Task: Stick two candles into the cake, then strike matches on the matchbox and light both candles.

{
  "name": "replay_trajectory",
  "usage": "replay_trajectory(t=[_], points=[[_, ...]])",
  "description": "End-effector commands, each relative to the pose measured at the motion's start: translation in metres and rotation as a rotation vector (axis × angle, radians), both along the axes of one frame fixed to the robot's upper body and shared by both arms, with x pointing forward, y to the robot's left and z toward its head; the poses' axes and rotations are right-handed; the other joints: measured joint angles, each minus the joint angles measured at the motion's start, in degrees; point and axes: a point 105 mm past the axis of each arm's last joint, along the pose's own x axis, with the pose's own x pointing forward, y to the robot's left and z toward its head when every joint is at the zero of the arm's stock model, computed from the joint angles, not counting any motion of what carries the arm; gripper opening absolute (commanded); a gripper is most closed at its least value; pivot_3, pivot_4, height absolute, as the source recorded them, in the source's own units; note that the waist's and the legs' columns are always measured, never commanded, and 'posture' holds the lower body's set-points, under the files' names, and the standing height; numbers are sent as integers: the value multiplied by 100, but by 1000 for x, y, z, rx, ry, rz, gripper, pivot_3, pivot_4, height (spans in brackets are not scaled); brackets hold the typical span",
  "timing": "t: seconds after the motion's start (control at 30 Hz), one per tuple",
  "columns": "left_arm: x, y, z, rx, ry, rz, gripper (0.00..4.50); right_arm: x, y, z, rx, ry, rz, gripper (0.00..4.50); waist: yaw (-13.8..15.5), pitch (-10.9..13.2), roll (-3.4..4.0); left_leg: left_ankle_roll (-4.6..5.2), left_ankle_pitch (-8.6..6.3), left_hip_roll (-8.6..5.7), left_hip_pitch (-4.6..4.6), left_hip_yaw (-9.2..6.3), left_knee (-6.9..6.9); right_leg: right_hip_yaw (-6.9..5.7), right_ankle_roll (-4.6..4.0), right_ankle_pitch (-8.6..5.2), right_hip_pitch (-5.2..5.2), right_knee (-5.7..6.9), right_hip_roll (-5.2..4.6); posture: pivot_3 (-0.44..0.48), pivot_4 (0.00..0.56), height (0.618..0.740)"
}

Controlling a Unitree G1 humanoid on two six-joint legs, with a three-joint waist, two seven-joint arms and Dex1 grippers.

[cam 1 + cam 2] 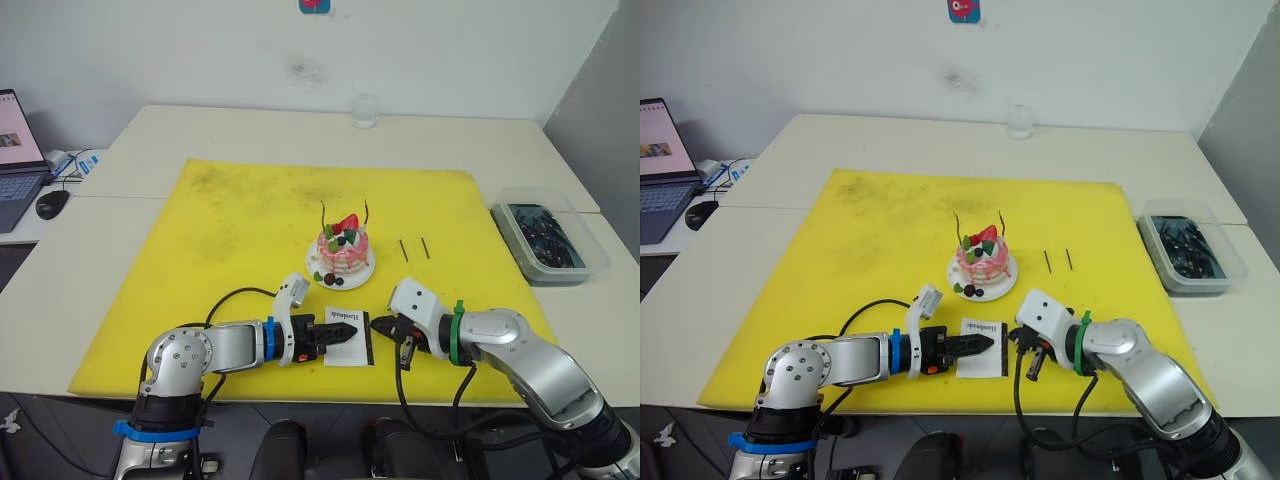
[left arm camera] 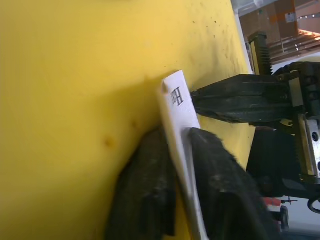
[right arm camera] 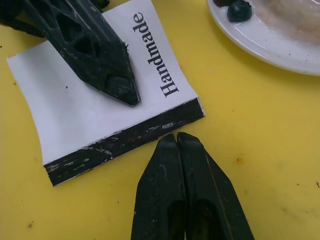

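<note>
My left hand (image 1: 345,333): clamped on the matchbox (image 3: 100,100).
My right hand (image 3: 177,137): fingers pressed together at the box's black edge.
Bin (image 1: 590,240): dark sticks inside.

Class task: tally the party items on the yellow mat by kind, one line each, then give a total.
Candles: 2, both standing in the cake
Cake: 1
Matches: 2, lying right of the cake
Matchbox: 1
Total: 6

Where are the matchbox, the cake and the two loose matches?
matchbox (image 3: 100,107): right wrist view, on its white top face.
cake (image 1: 344,249): left eye view, on its pink side.
matches (image 1: 402,249): left eye view, on the left stick's middle.
</note>
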Motion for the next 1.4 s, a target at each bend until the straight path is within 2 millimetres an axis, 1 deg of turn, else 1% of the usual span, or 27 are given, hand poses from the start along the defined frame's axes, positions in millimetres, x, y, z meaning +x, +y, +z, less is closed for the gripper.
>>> replay_trajectory(t=[0.03, 0.3, 0.4, 0.53, 0.67, 0.9, 1.07, 1.4], points=[[0, 9, -18, 86, 38, 34, 42, -2, 7, 14, 30, -41, 27, 0, 0, 0, 0, 0, 0, 0, 0, -1, 0, -1, -3, -1, 0, 0, 0, 0, 150, 740], [1, 9, -18, 75, 39, 34, 42, -2, 7, 11, 19, -31, 28, 0, 0, 0, 0, 0, 0, -1, 0, -1, 2, 0, -10, -6, 0, -1, -2, 0, 150, 740], [1, 9, -18, 75, 40, 41, 42, -4, 7, 5, 3, -19, 31, 0, 0, 0, 0, 0, 0, 0, 0, -1, 1, 0, -10, -6, 0, -1, -1, 0, 150, 740], [2, 11, -18, 76, 43, 47, 1056, -5, 4, 1, -13, -21, 28, 0, 0, 0, 0, 0, 0, 0, 0, -1, 1, 0, -10, -6, 0, -1, -2, 0, 150, 740], [6, 16, -17, 75, 46, 67, 2253, -7, 1, 0, -26, -26, 32, 0, -1, 0, 0, 0, 0, 0, 0, -1, 0, 0, -11, -6, 0, -5, -1, 0, 150, 740], [7, 16, -17, 82, 42, 62, 4168, -7, 5, 2, -10, -34, 35, 0, -2, 0, 0, 0, 0, 0, 13, -11, 0, -6, -12, -7, -7, -10, -2, 0, 150, 740], [6, 16, -17, 87, 44, 58, 4168, -8, 7, 2, 3, -31, 35, 0, -9, 0, 1, -11, -7, 0, 21, -30, 0, -17, -14, -8, -8, -27, -3, 0, 150, 740], [3, 17, -18, 88, 48, 57, 4168, -6, 10, 4, 26, -35, 35, 0, -11, 0, 1, -2, -1, 0, 19, -29, -4, -17, -14, -8, -7, -30, -5, 0, 150, 740]])
